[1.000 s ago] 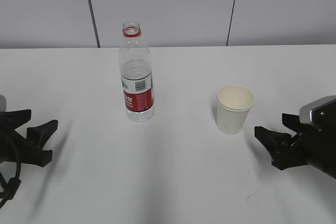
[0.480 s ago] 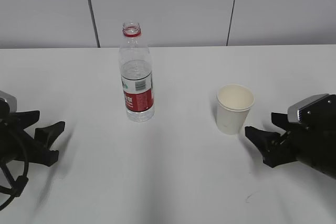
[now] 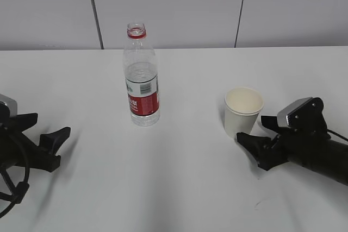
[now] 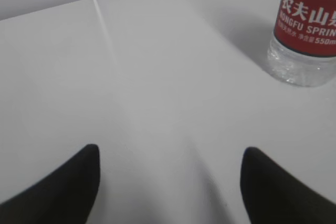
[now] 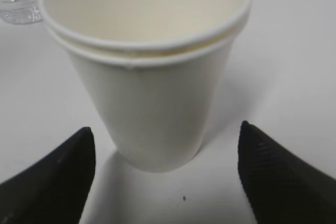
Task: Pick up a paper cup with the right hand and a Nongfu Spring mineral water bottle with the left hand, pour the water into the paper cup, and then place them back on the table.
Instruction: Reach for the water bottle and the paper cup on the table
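Observation:
The paper cup (image 3: 243,112) stands upright and empty on the white table (image 3: 185,177), right of centre; it fills the right wrist view (image 5: 147,72). My right gripper (image 3: 255,134) is open, low on the table, its fingertips (image 5: 257,140) just short of the cup's base on either side. The Nongfu Spring bottle (image 3: 141,80) stands uncapped, left of centre, with clear water (image 3: 141,74) in it; its base shows at the top right of the left wrist view (image 4: 307,30). My left gripper (image 3: 49,126) is open and empty, well left of the bottle (image 4: 168,156).
A grey panelled wall (image 3: 174,9) runs behind the table's far edge. Cables (image 3: 11,188) hang by the left arm at the lower left.
My right gripper has slid left along the table up to the cup. My left gripper has crept slightly right toward the bottle. Bottle and cup have not moved.

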You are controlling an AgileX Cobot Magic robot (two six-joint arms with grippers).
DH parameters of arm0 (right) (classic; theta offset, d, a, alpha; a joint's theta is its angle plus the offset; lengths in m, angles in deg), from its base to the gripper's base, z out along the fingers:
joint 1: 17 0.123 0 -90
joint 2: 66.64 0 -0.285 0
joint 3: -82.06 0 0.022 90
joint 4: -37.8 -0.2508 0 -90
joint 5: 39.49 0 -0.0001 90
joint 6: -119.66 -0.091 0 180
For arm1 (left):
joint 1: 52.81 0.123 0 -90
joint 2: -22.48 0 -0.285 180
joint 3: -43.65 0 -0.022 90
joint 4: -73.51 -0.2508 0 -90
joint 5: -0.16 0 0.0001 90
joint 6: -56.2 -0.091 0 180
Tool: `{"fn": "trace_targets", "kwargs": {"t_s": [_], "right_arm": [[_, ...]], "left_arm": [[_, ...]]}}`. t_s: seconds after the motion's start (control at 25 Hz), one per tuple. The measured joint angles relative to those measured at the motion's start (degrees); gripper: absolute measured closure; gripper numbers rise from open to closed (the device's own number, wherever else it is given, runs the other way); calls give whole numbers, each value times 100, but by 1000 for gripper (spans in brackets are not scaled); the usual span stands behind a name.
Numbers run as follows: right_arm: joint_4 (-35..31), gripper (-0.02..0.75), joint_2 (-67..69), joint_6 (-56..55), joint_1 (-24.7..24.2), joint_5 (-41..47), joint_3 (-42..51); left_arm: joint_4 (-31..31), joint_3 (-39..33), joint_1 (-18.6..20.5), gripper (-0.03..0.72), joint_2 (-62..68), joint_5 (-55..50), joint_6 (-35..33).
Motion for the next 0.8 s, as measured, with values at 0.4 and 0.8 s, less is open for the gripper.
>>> {"fn": "trace_targets", "kwargs": {"t_s": [0.4, 0.8], "right_arm": [[560, 101, 204, -11, 0, -6, -640], [684, 102, 241, -33, 0, -6, -953]], "left_arm": [[7, 0, 0, 168, 0, 0, 0], [-11, 0, 0, 168, 0, 0, 0]]}}
